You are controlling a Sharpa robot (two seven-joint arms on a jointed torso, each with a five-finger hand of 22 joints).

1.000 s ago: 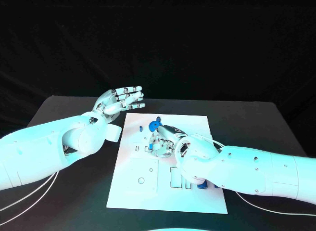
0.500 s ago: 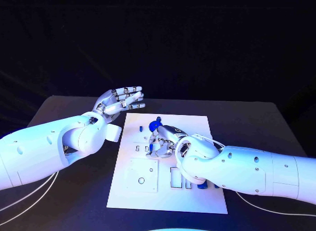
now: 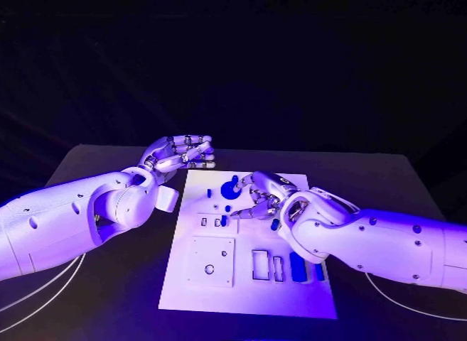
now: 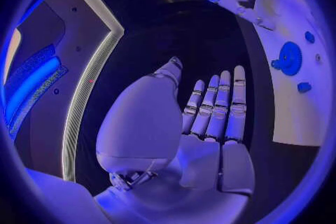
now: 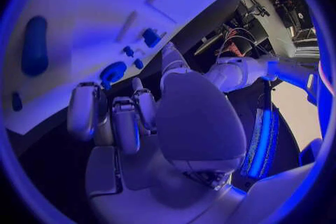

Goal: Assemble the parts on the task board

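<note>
While both arms reach in over the black bench, things lie as follows, each placed against the task board.

Task board: white plate lying flat in the middle of the bench, with cut-out slots and a square raised panel on its near half.

Left hand: raised off the board's far left corner, palm tilted downward; the fingers are straight and lie side by side, the thumb stands apart, and nothing is in them.

Right hand: over the board's far middle, fingers curled downward; whether they pinch anything I cannot tell.

Blue gear-like disc: on the board's far part, just beside the right hand's fingers; also seen from the left wrist.

Small blue parts: two lie close to the disc.

Long blue piece: lying flat beside the slots on the board's near right part, close against the right forearm.
</note>
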